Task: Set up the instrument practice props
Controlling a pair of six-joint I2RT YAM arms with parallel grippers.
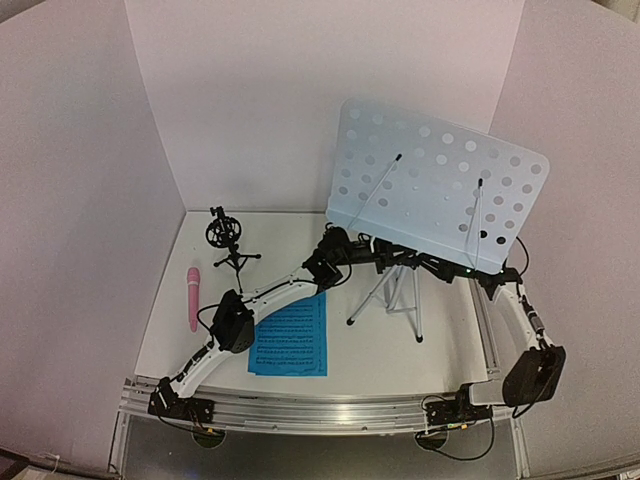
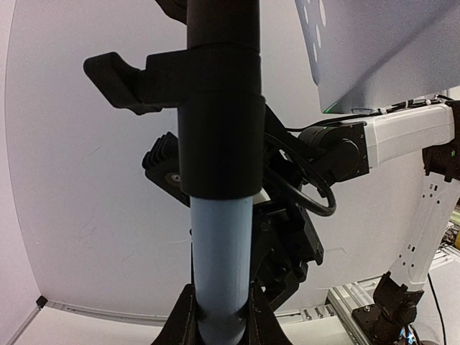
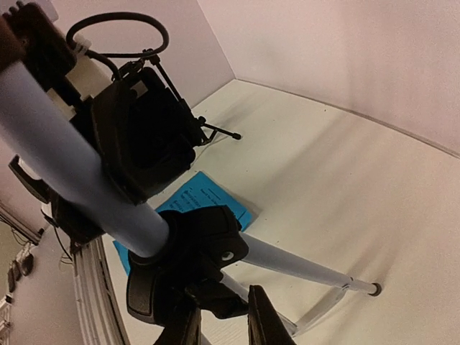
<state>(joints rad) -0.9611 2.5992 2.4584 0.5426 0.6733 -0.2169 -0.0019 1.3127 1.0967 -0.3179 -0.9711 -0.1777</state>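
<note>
The pale-blue perforated music stand (image 1: 440,185) stands right of centre on its silver tripod legs (image 1: 385,295). My left gripper (image 1: 345,250) is shut on the stand's pale-blue pole (image 2: 219,259), just below a black collar (image 2: 219,136). My right gripper (image 1: 385,258) is shut on the black leg hub (image 3: 190,262) lower on the pole. Blue sheet music (image 1: 290,335) lies flat in front, also in the right wrist view (image 3: 208,198). The pink microphone (image 1: 193,297) lies at the left. The black tripod mic mount (image 1: 228,240) stands behind it.
White walls enclose the table on three sides. An aluminium rail (image 1: 320,410) with both arm bases runs along the near edge. Two wire page holders (image 1: 380,185) lie against the stand's desk. My right arm (image 2: 402,136) shows behind the pole in the left wrist view.
</note>
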